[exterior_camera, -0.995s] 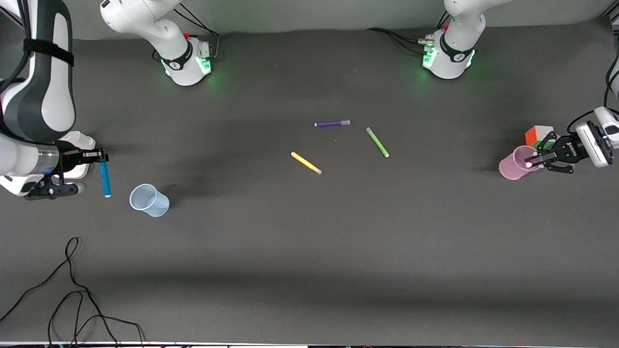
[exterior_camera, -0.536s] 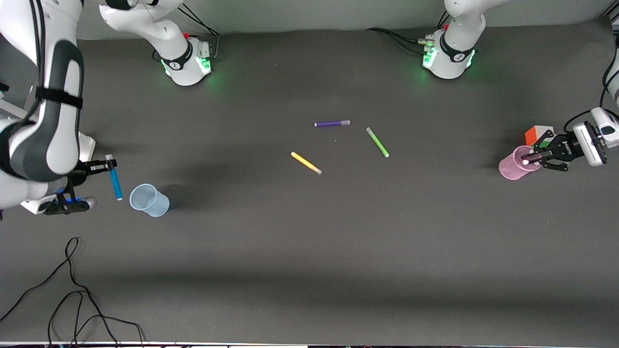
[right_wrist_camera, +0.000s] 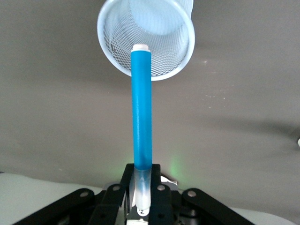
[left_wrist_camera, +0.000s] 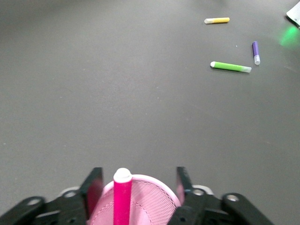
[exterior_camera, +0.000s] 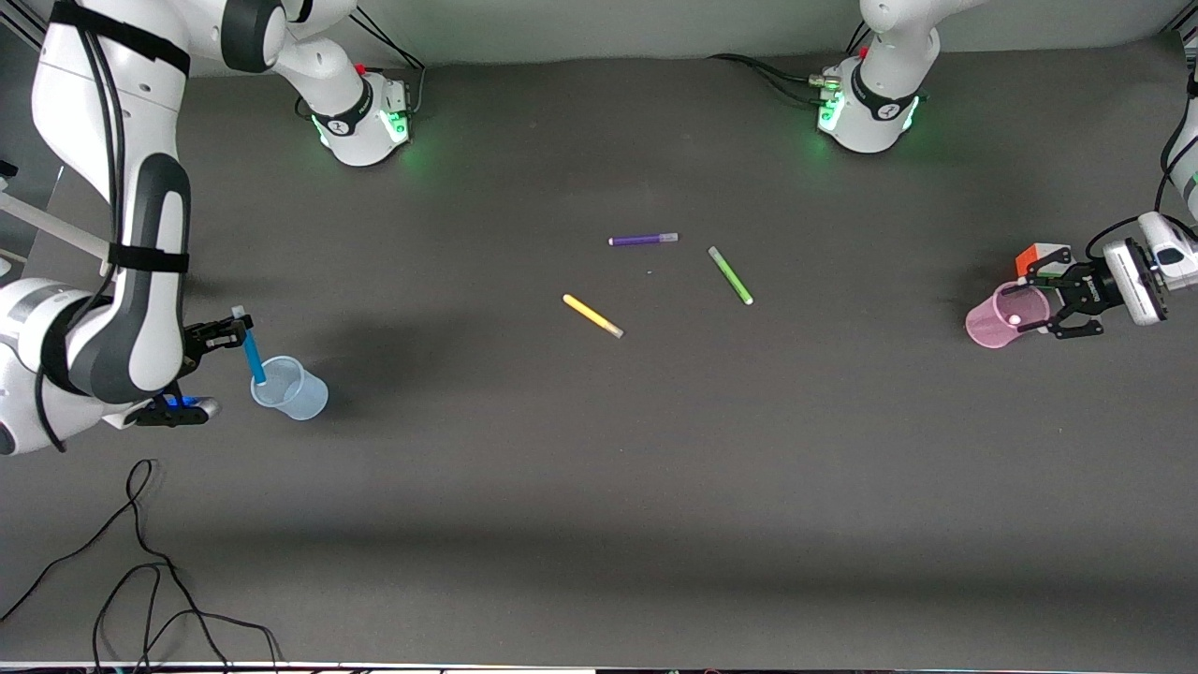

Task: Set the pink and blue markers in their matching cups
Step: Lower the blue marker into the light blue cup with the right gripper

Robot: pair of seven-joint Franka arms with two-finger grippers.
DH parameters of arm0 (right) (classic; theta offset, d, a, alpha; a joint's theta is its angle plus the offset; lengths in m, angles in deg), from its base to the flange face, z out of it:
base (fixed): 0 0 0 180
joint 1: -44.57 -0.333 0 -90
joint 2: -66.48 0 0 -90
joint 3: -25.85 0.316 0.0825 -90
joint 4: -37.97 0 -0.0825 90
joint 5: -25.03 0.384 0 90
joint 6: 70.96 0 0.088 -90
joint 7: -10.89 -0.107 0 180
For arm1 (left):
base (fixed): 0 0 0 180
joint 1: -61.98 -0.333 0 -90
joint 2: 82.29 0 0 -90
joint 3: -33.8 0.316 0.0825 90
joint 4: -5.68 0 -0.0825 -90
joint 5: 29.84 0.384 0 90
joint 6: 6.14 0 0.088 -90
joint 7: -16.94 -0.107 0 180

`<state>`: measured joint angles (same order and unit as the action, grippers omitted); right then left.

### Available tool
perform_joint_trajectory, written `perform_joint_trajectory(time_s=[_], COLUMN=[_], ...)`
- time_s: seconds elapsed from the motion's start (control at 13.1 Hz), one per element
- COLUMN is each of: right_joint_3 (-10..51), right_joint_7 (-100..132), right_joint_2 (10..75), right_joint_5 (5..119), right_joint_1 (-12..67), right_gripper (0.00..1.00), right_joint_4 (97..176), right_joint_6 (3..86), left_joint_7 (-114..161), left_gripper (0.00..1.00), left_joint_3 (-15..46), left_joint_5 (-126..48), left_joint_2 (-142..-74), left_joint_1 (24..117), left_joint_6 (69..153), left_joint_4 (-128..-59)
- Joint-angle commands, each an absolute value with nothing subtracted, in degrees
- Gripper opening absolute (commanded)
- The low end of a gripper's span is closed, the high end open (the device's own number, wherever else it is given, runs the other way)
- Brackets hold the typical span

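Right gripper clamped on blue marker — tip over pale blue cup, left gripper spread around pink cup.

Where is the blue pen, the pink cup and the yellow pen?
Slim bright blue felt marker (exterior_camera: 253, 356), front view: middle of its barrel.
Small translucent pink plastic cup (exterior_camera: 985, 329), front view: its side wall.
Slim yellow felt marker (exterior_camera: 591, 315), front view: middle of its barrel.

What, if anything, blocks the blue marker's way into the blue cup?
Nothing visible. The right gripper holds the blue marker by its cap end, its lower tip at the open mouth of the blue cup.
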<state>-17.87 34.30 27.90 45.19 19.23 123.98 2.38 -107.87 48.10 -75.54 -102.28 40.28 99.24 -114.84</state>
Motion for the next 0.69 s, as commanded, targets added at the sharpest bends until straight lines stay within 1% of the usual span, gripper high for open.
perform_joint_trajectory(time_s=[0.0,0.15,0.31,0.46,0.61], right_joint_3=[-16.8,-16.3,-16.1,-14.7,-12.4], right_joint_7=[35.8,35.8,35.8,35.7,35.5], right_joint_2=[25.4,23.9,22.5,22.4,20.8], right_joint_5=[46.9,48.6,48.9,48.8,48.9], right_joint_1=[21.0,22.9,22.9,24.0,26.4], right_gripper=[0.02,0.03,0.03,0.02,0.03], right_joint_4=[122.0,121.7,121.4,121.1,118.5], right_joint_6=[0.4,-0.4,-0.3,-0.3,-0.4], left_joint_7=[-107.4,-98.7,-86.0,-71.4,-56.0], left_gripper=[0.99,0.99,0.99,0.99,0.99], left_joint_3=[47.7,47.4,47.4,47.3,47.3], left_joint_5=[-76.3,-74.2,-68.7,-62.5,-56.3], left_joint_2=[-100.5,-97.4,-92.5,-88.4,-84.9], left_joint_1=[40.3,41.8,45.1,49.6,54.1], left_joint_6=[97.6,96.2,95.7,93.0,90.5], left_joint_4=[-112.5,-111.0,-108.6,-104.9,-101.9])
